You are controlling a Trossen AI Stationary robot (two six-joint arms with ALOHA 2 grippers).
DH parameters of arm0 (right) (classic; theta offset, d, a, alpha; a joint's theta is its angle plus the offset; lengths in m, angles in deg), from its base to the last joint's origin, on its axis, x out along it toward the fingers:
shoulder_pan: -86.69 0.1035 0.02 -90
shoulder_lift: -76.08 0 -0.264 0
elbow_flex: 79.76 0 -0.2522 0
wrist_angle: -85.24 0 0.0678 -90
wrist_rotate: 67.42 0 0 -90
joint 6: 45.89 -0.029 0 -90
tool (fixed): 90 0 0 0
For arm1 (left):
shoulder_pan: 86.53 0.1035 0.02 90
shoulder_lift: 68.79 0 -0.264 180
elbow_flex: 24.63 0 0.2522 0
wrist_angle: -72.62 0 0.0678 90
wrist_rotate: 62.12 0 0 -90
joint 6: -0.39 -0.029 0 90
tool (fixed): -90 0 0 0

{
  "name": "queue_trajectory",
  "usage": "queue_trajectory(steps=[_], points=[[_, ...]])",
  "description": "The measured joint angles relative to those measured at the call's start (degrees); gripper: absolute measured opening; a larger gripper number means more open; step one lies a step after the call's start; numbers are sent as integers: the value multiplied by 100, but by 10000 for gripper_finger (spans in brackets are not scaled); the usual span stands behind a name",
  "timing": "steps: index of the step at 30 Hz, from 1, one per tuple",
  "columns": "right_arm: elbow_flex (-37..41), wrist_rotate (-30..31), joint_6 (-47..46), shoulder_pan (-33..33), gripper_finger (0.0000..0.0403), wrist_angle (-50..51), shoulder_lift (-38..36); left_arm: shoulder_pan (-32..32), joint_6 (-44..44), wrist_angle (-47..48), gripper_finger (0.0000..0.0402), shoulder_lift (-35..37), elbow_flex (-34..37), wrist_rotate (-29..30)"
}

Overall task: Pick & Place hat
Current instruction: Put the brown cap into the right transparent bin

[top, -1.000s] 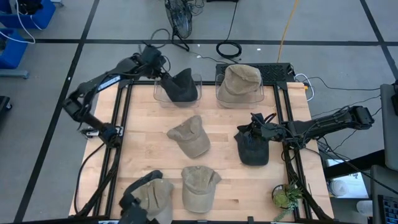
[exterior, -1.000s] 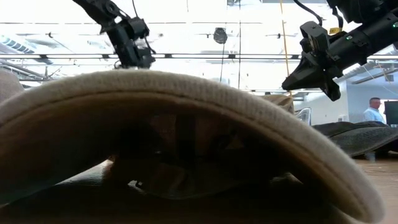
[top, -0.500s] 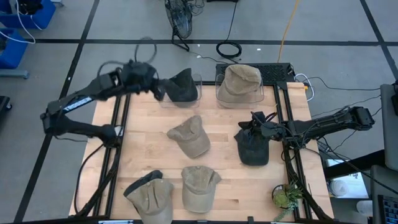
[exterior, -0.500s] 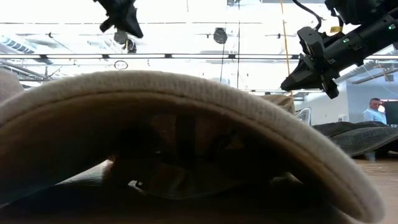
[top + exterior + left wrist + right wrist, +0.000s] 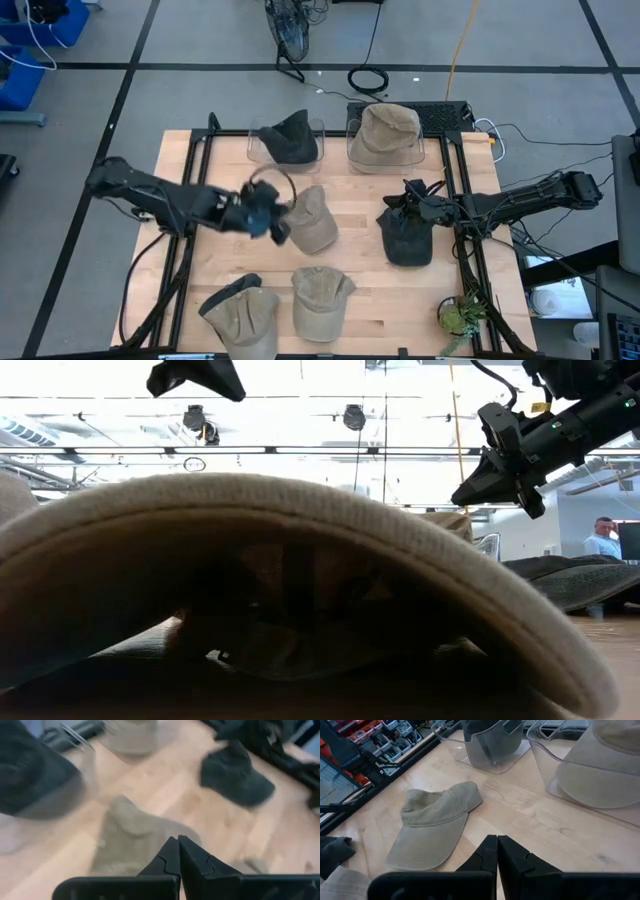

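A tan cap (image 5: 310,218) lies flat on the middle of the wooden table; it also shows in the left wrist view (image 5: 135,835) and the right wrist view (image 5: 437,820). My left gripper (image 5: 275,225) (image 5: 177,841) is shut and empty, up in the air (image 5: 195,375) just left of that cap. A dark cap (image 5: 405,240) lies at the right. My right gripper (image 5: 405,200) (image 5: 496,839) is shut and empty, above that cap's far end (image 5: 470,490). Another dark cap (image 5: 290,140) sits in the left clear bin.
A tan hat (image 5: 388,130) fills the right clear bin at the far edge. Two more tan caps (image 5: 322,300) (image 5: 245,315) lie near the front edge; one cap's brim (image 5: 300,560) blocks most of the low view. A small plant (image 5: 460,315) stands at the near right corner.
My left gripper has drawn away from the dark cap in the left bin, risen, and swung toward the table's near edge, ending beside the middle tan cap. The dark cap stays in the bin.
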Motion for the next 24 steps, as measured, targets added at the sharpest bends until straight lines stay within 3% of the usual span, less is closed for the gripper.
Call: queue_trajectory(steps=[8, 14, 17, 24], points=[[0, -47, -5, 4, 0, -140, 1, -629, 488, 161, 3, -580, 0, -368], [0, -745, -6, 4, 0, -513, -1, -723, 560, 520, 2, -889, 90, -653], [2, -910, -4, 27, 0, -659, 2, -832, 555, 82, 2, -833, 520, -759], [-167, -808, 168, 177, 0, -1216, 122, -1199, 604, -1731, 1, 65, 2372, -1121]])
